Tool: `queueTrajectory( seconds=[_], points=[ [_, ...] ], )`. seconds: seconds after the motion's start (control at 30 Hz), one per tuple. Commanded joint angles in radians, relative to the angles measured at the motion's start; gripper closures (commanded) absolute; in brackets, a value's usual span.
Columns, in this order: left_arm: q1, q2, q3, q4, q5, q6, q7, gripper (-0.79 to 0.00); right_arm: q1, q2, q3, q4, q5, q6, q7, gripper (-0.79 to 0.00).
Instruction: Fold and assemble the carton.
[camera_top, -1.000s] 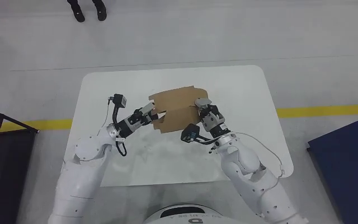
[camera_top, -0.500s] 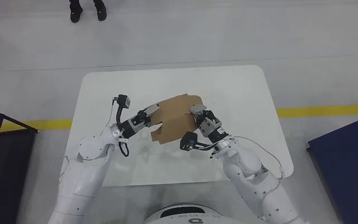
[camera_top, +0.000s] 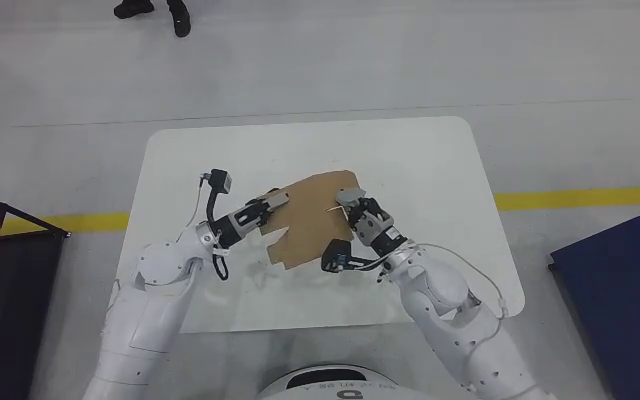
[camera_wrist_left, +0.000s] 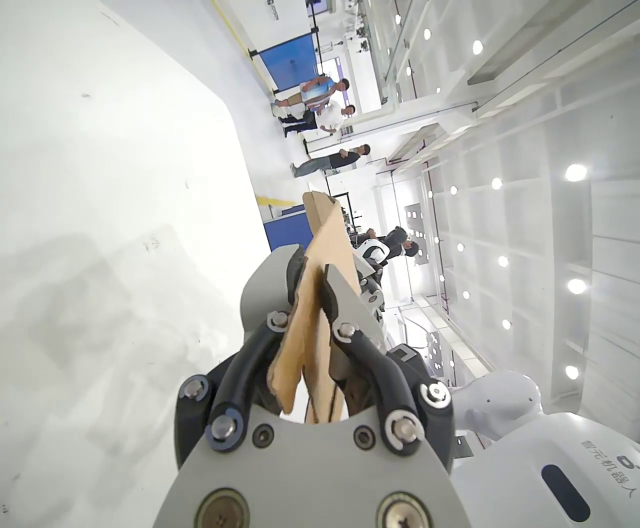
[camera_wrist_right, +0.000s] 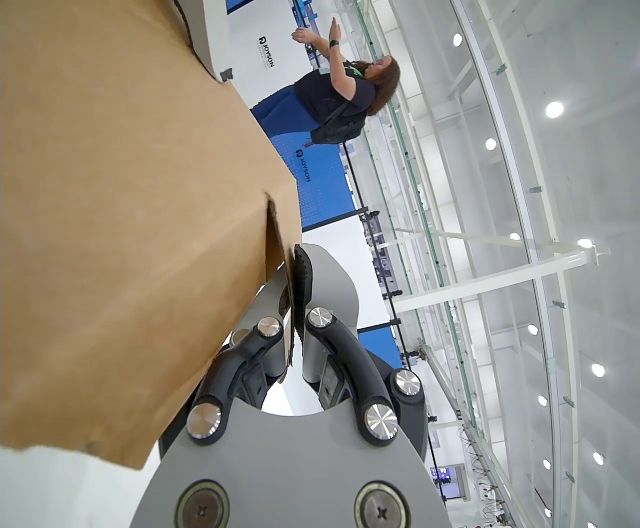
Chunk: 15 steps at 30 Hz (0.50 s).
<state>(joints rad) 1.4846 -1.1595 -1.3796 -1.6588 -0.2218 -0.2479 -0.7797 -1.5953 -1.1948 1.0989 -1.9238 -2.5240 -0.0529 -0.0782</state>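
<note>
I have the carton (camera_top: 312, 215) at mid-frame above the table (camera_top: 430, 160), long axis running lower left to upper right, left gripper (camera_top: 268, 205) and right gripper (camera_top: 350, 206) each pinching an opposite edge.

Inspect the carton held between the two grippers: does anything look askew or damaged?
The carton looks flattened and skewed to the table edges, pinched at opposite sides by the left gripper and right gripper. No tear shows.

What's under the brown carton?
The white table. The left gripper and right gripper hold the carton by its edges. The patch straight beneath it is hidden.
</note>
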Motion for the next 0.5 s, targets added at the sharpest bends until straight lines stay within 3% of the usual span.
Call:
queueTrajectory(
  seconds=[0.0, 0.27, 0.47],
  points=[
    [0.001, 0.001, -0.005, -0.002, -0.008, 0.019, 0.017, 0.0, 0.002, -0.001, 0.003, -0.002, -0.001, 0.006, 0.014, -0.785],
    [-0.01, 0.0, -0.032, 0.018, -0.125, 0.102, 0.07, 0.0, -0.02, -0.007, 0.051, -0.033, 0.068, 0.084, 0.097, -0.785],
    [-0.032, -0.005, -0.033, 0.041, -0.197, 0.179, 0.129, 0.0, -0.071, -0.001, 0.048, -0.063, 0.028, 0.077, 0.045, -0.785]
  ],
)
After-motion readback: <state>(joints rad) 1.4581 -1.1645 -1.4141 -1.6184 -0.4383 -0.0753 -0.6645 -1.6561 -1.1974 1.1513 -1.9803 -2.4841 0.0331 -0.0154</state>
